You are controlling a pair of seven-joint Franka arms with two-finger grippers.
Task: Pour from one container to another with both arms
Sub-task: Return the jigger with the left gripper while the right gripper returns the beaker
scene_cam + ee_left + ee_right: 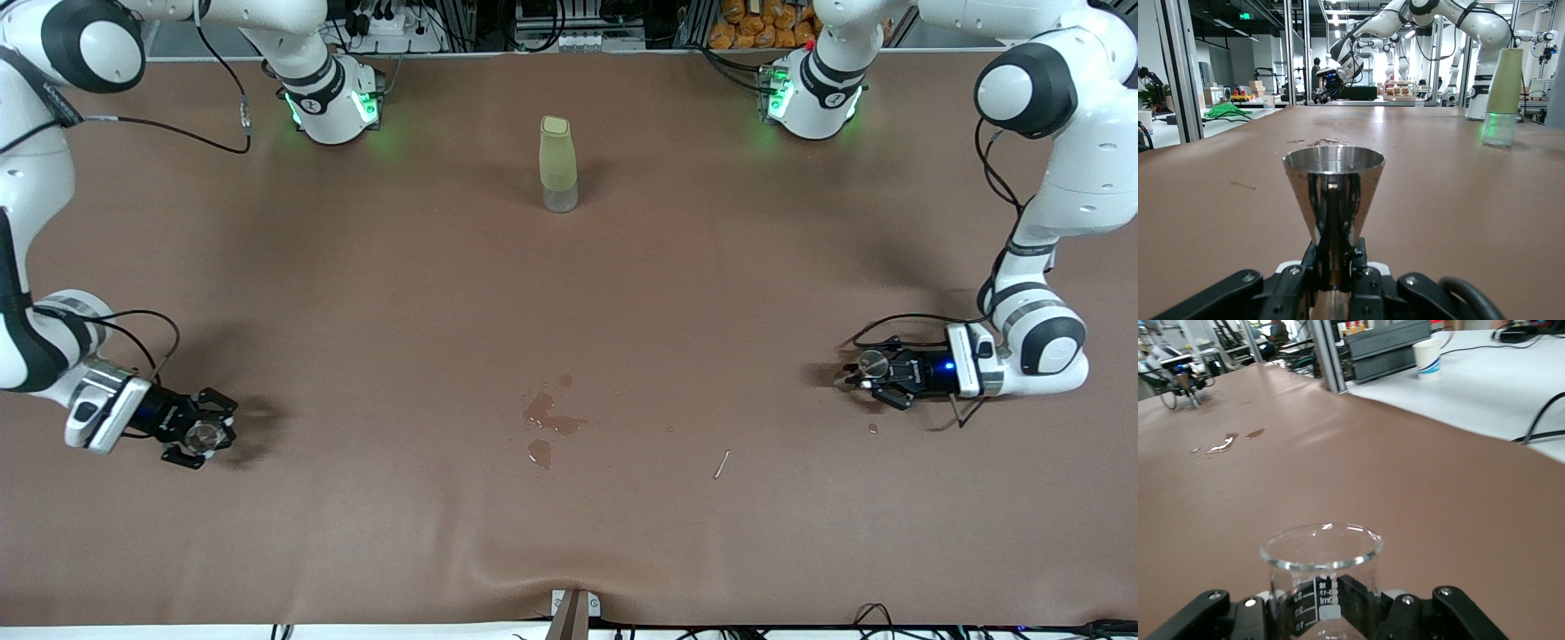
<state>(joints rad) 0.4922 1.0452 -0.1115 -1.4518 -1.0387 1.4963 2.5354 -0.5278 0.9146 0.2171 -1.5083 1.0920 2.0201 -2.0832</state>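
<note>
- Holding one vessel each, the two arms sit at far ends of the brown counter (569, 293) in the front view. The left hand (867, 372) is low at the left arm's end with the grey metal hourglass-shaped jigger (872, 363) clamped between its fingers. The right hand (209, 434) is low at the right arm's end, clamped on the small clear glass beaker (204, 436).
- Both vessels are gripped and upright but well apart, so I judge the grasping step done and the pour already over. The next move calls for setting both vessels down on the counter where they are, opening the two hands and backing away.
- A wet patch of spilled liquid (549, 420) lies between the hands. A tall pale-green bottle with a clear base (558, 164) stands nearer the robot bases.
- In the left wrist view the jigger (1333, 200) stands upright, its narrow waist pinched between the left hand's black fingers (1365, 277). Its round rim is shiny and mirror-like; whether it holds liquid I cannot tell.
- In the right wrist view the beaker (1321, 577) stands upright between the right hand's black fingers (1361, 607). It has printed white graduation marks and a thin rim, and looks empty as far as it shows.
</note>
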